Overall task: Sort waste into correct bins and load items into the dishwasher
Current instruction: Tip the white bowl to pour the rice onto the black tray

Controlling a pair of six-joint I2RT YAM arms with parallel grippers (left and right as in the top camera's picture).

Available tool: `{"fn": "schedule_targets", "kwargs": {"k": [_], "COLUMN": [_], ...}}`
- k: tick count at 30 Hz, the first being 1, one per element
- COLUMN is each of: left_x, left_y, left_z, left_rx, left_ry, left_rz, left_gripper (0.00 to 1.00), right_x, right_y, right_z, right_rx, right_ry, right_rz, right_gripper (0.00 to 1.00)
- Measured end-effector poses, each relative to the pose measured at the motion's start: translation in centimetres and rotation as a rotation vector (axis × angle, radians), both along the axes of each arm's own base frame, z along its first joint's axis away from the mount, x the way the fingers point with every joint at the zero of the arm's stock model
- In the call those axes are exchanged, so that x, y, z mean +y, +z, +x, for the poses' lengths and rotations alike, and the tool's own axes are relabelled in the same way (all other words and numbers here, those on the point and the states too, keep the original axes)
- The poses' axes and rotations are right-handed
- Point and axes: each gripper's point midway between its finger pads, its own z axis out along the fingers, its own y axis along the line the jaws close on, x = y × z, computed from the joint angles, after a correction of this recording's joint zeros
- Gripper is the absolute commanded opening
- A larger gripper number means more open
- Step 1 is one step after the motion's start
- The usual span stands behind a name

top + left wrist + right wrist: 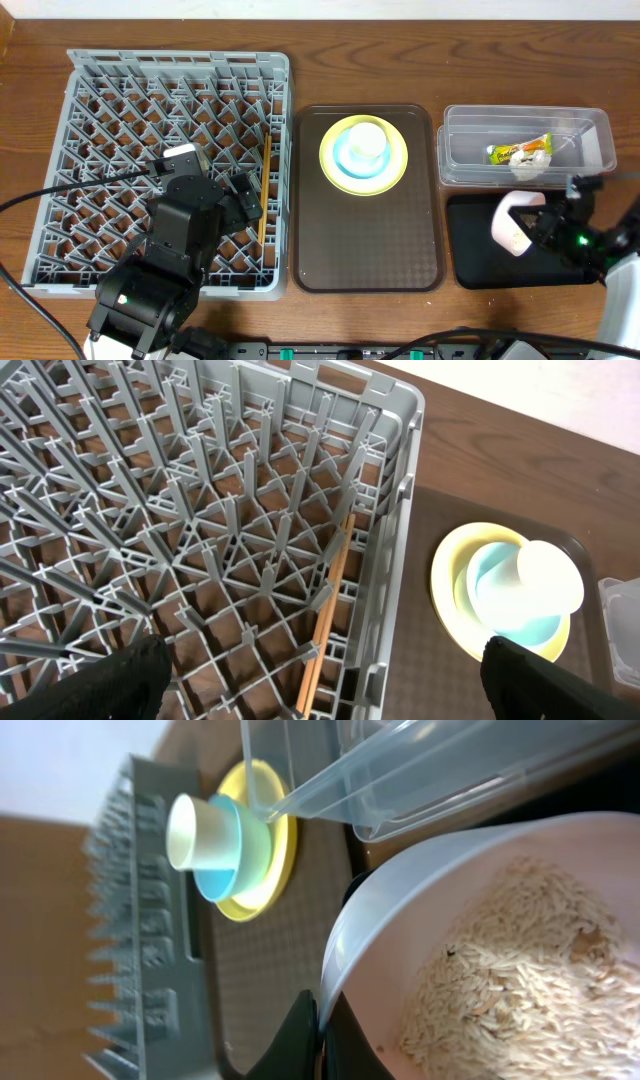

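Right claw (322, 1020) pinching white bowl (400, 900) rim, rice (510, 980) inside

Two black jointed robot arms, one part white.
The left blocky black arm (170, 250) has a pale grey block at 12 o'clock and a thin black cable (60, 185) toward 9 o'clock; its left gripper (330, 680) has matte black fingers (100, 685). The right black arm (585, 235) has a white casing at 5 o'clock.

The rack (400, 490) below the left jaws was dull grey plastic, and the chopsticks (328, 610) in it were plain wood. The white bowl (420, 915) at the right jaws looked smooth, its rice (520, 980) grainy. The tub (450, 770) just beyond them was clear, shiny plastic.
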Motion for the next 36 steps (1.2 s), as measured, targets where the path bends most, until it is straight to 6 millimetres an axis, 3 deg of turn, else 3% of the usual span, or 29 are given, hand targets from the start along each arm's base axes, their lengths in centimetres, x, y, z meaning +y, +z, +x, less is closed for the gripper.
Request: {"fn": "schedule_targets", "kwargs": {"k": [12, 28, 36], "left_x": [0.0, 0.0, 0.0], "left_y": [0.0, 0.0, 0.0], "left_z": [0.0, 0.0, 0.0], "left_rx": [0.0, 0.0, 0.0], "left_ry": [0.0, 0.0, 0.0], "left_rz": [0.0, 0.0, 0.0], "left_gripper": [1.0, 1.0, 1.0], "right_x": [-4.4, -4.8, -5.3], "right_y": [0.4, 1.0, 3.3], "right_z": [-1.5, -0.6, 0.2], "right_rx": [-0.173, -0.246, -0.377], "right_ry": [-0.255, -0.259, -0.238], "right_rz": [0.214, 0.373, 0.416], "right_gripper": [0.01, 0.01, 0.01]}}
